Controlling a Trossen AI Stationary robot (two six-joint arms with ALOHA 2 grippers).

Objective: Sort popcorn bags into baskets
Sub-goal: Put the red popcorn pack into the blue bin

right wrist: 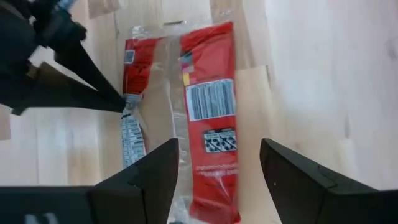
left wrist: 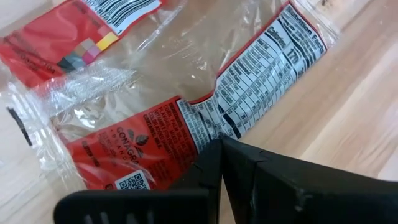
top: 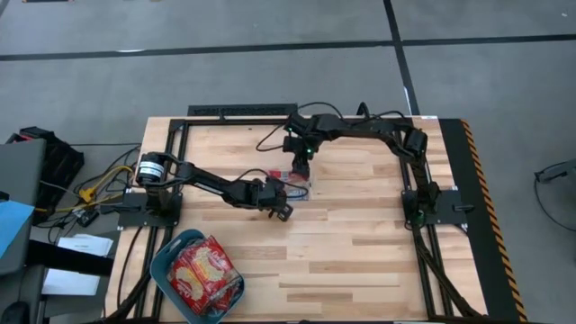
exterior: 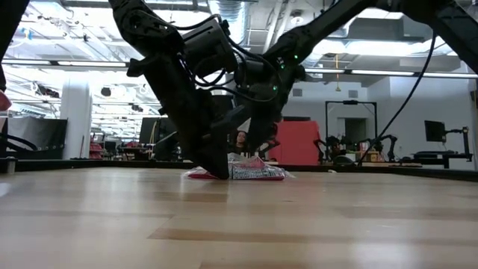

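Basket: the teal basket (top: 167, 270) sits at the table's near left corner, well apart from both grippers.
Bags in basket: several red popcorn bags (top: 205, 270) lie piled inside it, filling most of the bin.
Left gripper: the left gripper (top: 281, 209) reaches in from the left to mid-table; its fingers (left wrist: 214, 163) are pressed together, pinching the edge of the loose bag at the nutrition-label strip.
Loose bag: one popcorn bag (right wrist: 186, 112) lies flat on the wooden table (top: 360, 252) near the middle, back side up, barcode and clear window showing; in the low view one edge is lifted slightly.
Right gripper: the right gripper (right wrist: 217, 165) hangs just above the same bag from the far side, fingers spread wide and holding nothing.
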